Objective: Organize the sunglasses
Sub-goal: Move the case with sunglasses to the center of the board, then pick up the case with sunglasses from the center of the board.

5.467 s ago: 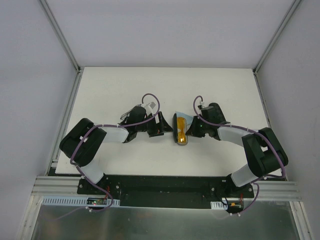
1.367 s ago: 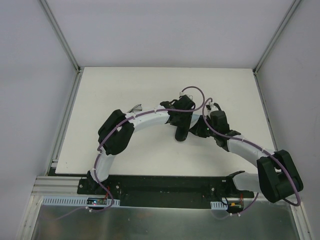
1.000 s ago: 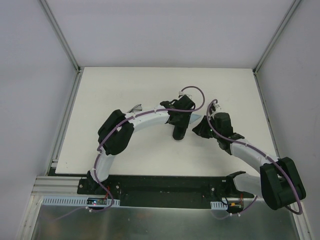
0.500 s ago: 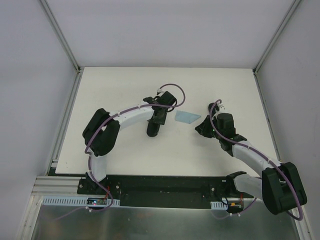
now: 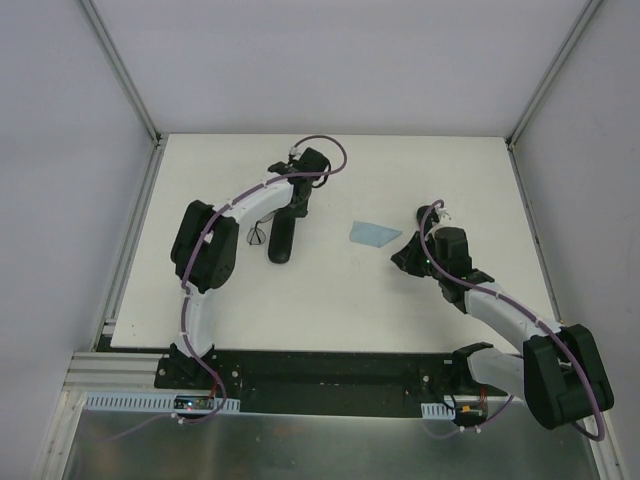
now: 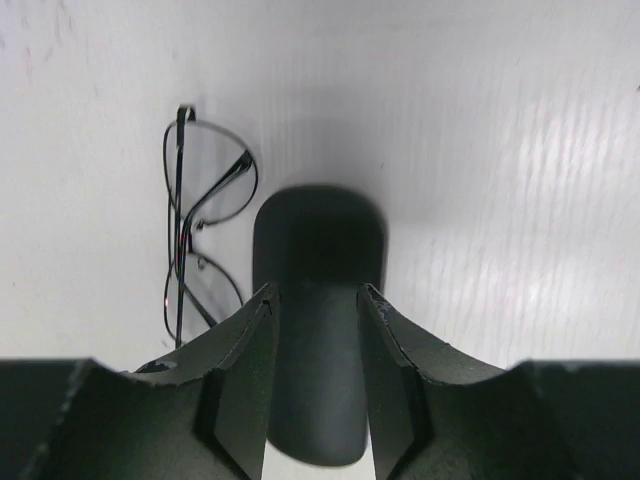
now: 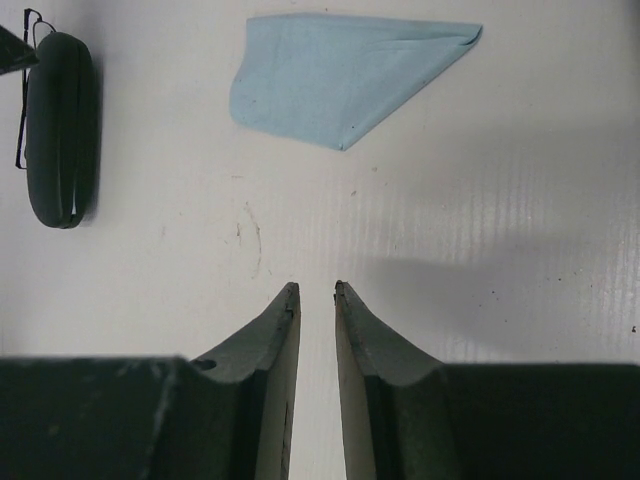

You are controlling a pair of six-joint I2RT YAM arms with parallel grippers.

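Lying beside the sunglasses (image 6: 197, 232), the black case (image 6: 318, 240) is under the left gripper (image 6: 317, 291); right gripper (image 7: 315, 289) held barely ajar.

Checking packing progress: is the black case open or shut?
Shut: the black case shows only a thin seam between its halves.
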